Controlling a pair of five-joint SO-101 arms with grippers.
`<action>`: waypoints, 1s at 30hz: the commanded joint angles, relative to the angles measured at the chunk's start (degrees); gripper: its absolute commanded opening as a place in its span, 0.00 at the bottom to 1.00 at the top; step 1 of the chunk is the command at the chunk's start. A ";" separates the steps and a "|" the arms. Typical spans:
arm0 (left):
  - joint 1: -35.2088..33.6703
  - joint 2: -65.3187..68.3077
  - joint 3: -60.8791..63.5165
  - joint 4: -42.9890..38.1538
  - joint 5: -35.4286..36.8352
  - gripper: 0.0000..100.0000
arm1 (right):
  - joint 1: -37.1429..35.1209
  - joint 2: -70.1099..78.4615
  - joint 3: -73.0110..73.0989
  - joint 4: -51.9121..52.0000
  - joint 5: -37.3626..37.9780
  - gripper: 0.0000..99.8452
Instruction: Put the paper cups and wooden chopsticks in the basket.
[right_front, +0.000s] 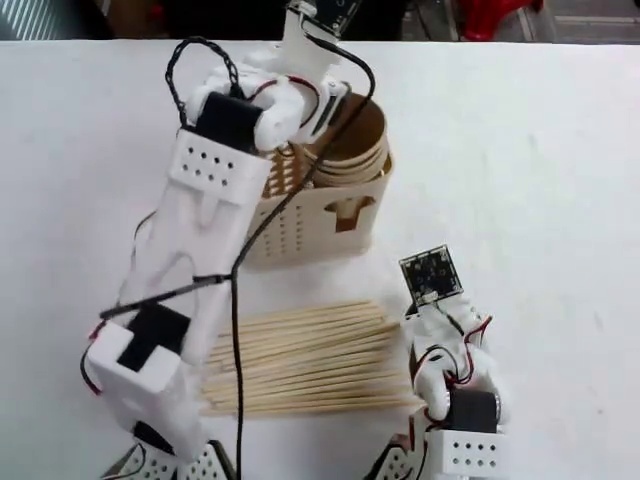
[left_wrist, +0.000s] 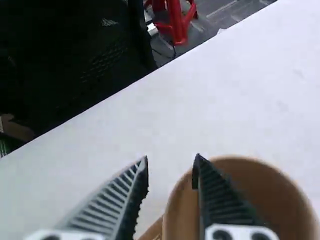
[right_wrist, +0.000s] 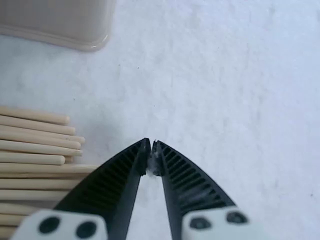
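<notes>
Wooden chopsticks (right_front: 300, 360) lie in a loose sheaf on the white worktop (right_front: 540, 200) nearest you, their ends just beside your right hand (right_wrist: 151, 146), whose jaws are pinched together on nothing; they look light, stiff and smooth, likely to roll or fan out, so take a few across their middle rather than at the tips. Farther back, the tan perforated basket (right_front: 330, 225) holds nested brown paper cups (right_front: 355, 140), light and probably easy to crush, best taken by the rim, and your left hand (left_wrist: 171, 160) hangs over them, jaws apart, clamping nothing.
</notes>
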 joint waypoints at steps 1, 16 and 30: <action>-1.19 0.84 -0.18 2.46 -0.62 0.16 | 0.13 -0.04 0.53 -1.36 0.44 0.02; 0.40 9.98 1.49 4.84 -0.97 0.16 | 0.22 -0.04 0.53 -1.36 0.44 0.02; 0.40 -5.49 -30.33 29.01 -3.78 0.16 | 0.40 -0.04 0.53 -1.10 0.44 0.02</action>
